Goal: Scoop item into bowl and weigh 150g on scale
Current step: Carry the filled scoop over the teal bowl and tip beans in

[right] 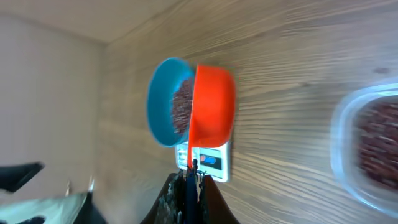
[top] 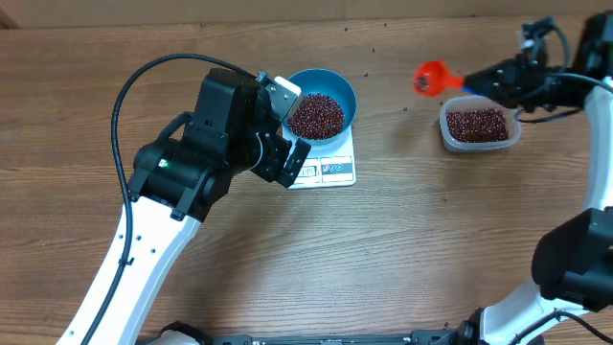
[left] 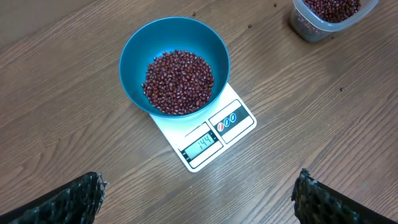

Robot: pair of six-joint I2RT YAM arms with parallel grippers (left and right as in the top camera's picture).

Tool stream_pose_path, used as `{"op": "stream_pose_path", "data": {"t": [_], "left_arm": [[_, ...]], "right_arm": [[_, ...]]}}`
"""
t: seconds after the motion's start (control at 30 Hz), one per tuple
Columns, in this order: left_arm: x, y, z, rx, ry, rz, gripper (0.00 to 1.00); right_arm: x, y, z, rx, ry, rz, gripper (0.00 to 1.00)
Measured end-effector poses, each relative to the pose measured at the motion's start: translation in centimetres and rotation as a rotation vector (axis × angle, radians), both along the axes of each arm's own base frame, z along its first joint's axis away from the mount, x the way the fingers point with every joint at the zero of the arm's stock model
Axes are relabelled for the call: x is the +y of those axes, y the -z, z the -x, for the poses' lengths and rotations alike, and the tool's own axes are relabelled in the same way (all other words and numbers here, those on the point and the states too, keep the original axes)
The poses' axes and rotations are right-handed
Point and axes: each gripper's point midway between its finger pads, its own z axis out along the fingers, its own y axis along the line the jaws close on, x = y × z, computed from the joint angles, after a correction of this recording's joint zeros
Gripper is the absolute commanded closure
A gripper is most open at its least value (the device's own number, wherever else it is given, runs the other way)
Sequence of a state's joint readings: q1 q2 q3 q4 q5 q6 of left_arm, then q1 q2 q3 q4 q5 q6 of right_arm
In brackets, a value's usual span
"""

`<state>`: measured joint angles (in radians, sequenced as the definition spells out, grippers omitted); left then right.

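The right claw clenches one red scoop by its handle. The left claw gapes, empty, beside one blue bowl of beans on one white scale. One clear tub holds more beans. Only the left wrist view clearly shows the scale's numbers.

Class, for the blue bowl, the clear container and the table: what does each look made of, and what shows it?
Blue bowl: likely plastic, smooth, even colour, soft sheen. Clear container: thin translucent plastic; beans show through its wall. Table: wood or wood-look laminate, matt, with visible grain.
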<state>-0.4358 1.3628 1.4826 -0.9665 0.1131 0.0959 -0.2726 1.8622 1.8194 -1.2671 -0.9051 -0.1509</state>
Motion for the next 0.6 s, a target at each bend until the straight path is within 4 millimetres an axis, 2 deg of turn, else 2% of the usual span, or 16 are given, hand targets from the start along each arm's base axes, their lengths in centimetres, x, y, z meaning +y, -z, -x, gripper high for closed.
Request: {"op": "stream_pose_path", "data": {"t": [0.2,0.27,0.4,0.47,0.6], "left_arm": [[0.0,0.0,0.0,0.000,0.000,0.000,0.00],[0.0,0.0,0.0,0.000,0.000,0.000,0.01],[0.0,0.0,0.0,0.000,0.000,0.000,0.01],[0.0,0.0,0.0,0.000,0.000,0.000,0.00],[0.0,0.0,0.0,0.000,0.000,0.000,0.01]], "right_arm": [[6.5,-0.5,-0.5,-0.065,-0.145,0.013,0.96],[9.1,-0.3,-0.7,-0.079,-0.181,0.044,0.96],[12.8,0.4,-0.7,-0.093,-0.223,0.118,0.96],[14.6,0.9,-0.3,-0.091,-0.241,0.176,0.96],[16.5,1.0,-0.1,-0.111,-0.245,0.315,0.96]]}}
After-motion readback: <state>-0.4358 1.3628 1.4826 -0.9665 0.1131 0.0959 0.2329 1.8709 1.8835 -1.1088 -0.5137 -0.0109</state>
